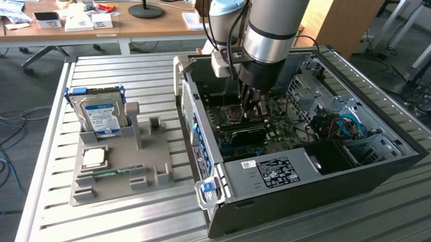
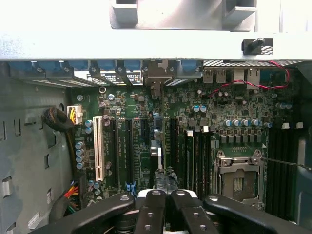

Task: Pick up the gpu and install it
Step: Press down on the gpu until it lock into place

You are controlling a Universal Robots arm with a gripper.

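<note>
The gripper [image 2: 163, 197] is down inside the open computer case [image 1: 377, 171], its 2 fingers [image 2: 151, 214] closed on the top edge of the gpu [image 2: 157, 141]. The card stands on edge straight below the fingertips, running away from them over the motherboard [image 2: 229, 105] to its metal bracket [image 2: 156, 78] at the case's rear wall. The white slot [image 2: 99, 146] lies beside the card.

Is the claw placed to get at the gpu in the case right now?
Probably yes. The shut claw hangs inside the open case, right over the gpu standing edge-on among the motherboard slots, with nothing visible between them.
</note>
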